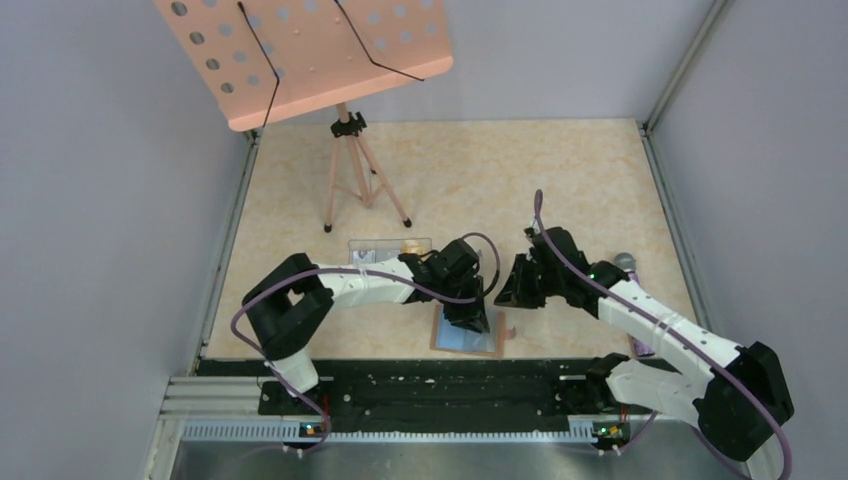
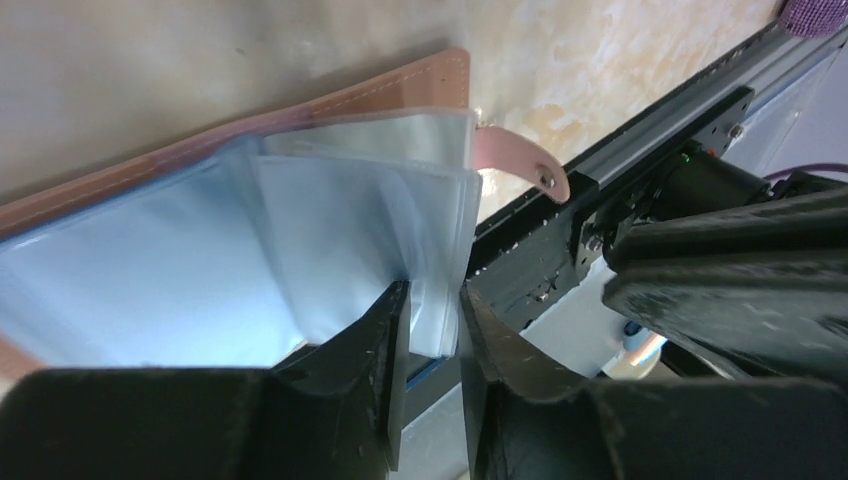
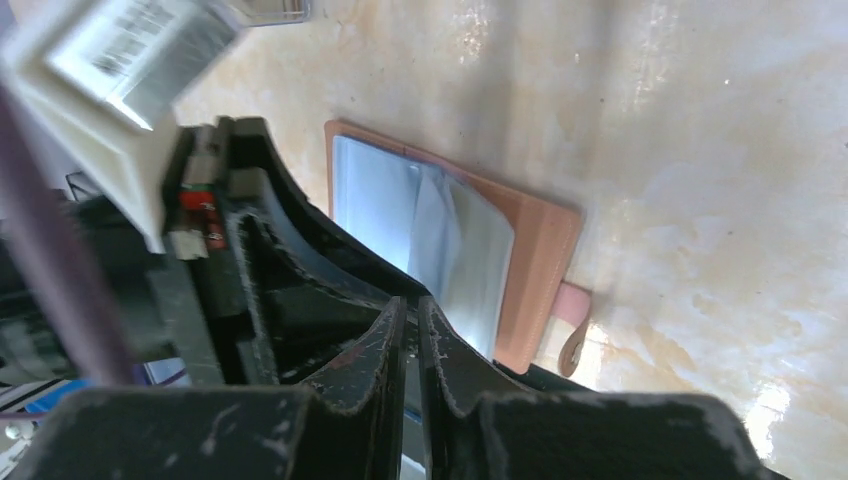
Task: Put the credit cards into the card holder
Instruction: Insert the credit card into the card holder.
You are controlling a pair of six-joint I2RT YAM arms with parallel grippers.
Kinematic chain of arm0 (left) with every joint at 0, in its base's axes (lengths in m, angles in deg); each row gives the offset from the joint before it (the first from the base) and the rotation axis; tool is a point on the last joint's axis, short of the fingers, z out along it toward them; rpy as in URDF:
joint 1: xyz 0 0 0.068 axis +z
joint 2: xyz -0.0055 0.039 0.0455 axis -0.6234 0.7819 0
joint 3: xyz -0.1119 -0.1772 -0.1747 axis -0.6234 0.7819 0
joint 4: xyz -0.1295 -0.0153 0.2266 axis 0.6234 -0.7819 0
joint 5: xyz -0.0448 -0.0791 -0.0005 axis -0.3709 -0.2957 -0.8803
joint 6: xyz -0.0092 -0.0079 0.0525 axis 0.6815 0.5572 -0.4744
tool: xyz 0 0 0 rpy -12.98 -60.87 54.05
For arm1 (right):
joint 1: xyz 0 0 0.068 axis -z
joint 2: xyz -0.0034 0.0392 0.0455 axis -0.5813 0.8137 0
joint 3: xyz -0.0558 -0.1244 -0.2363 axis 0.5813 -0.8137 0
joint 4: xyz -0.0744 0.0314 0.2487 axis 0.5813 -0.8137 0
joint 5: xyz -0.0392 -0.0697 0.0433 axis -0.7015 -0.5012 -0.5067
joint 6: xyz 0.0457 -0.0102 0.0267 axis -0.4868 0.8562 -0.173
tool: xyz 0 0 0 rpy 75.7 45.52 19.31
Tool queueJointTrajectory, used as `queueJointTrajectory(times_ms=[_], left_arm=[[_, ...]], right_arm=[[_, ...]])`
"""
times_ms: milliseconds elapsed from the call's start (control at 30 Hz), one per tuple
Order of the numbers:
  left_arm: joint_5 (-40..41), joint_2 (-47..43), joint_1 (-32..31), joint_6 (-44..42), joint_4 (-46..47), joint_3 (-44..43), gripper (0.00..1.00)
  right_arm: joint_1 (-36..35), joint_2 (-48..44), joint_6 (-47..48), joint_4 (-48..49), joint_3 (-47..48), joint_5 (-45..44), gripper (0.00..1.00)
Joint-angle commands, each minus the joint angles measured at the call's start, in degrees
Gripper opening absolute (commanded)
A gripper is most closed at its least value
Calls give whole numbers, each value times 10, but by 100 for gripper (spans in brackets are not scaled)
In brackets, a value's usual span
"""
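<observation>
The card holder (image 1: 455, 340) lies open flat near the table's front edge, brown outside with bluish clear sleeves (image 2: 350, 200) and its snap tab (image 2: 520, 160) sticking out. My left gripper (image 2: 435, 300) is right over it, jaws a little apart with the free edges of the sleeves between the fingertips. Just right of the holder (image 3: 540, 260), my right gripper (image 3: 412, 310) hovers shut down to a thin slit, and nothing shows between its pads. A yellow-orange credit card (image 1: 410, 245) shows in a clear box (image 1: 388, 248) behind the left arm.
A music stand with a salmon perforated desk (image 1: 310, 55) stands on a tripod (image 1: 350, 170) at the back left. A black rail (image 1: 430, 385) runs along the near edge. A purple object (image 1: 640, 345) lies by the right arm.
</observation>
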Motion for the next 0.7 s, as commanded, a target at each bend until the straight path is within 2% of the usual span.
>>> queueJointTrajectory(times_ms=[0,167,400,533,667], left_arm=[[-31,31,-20,16,48,-28,31],[-46,57,-32,21,75,-45,34],[-61,23,-32,36,177,-23,38],[-57,-17,-21,55,250,25,39],[-66,-69,15,92,339,116,39]], right_arm=[[20,-24,14,-28,17,2,9],[26,-24,19,-35,18,5,9],[27,-14,25,-35,23,9,13],[28,2,33,-34,27,21,17],[27,22,42,-30,36,31,22]])
